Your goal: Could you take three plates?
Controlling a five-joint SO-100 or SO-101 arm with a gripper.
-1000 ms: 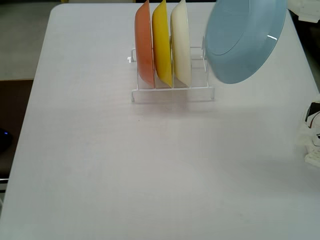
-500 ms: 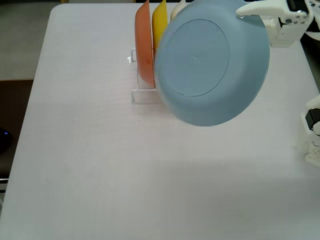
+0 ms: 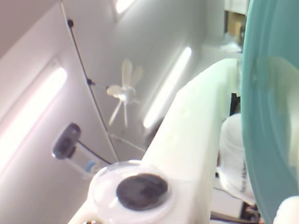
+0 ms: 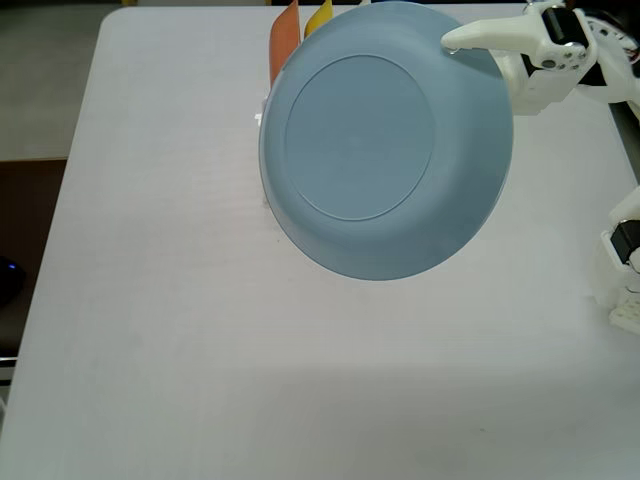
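The light blue plate (image 4: 385, 140) is lifted off the table and tilted, its inside facing the fixed view. My gripper (image 4: 462, 40) is shut on its upper right rim. In the wrist view the plate (image 3: 273, 116) fills the right side, pinched next to my white finger (image 3: 196, 126). The yellow plate (image 4: 318, 18) stands on edge behind the blue one, only a sliver showing. The cream-white plate is hidden.
The orange plate (image 4: 285, 45) stands on edge beside the yellow one at the table's far edge. A bit of white holder (image 4: 260, 118) shows at the blue plate's left. The arm's base (image 4: 625, 260) is at the right of the white table (image 4: 150, 300).
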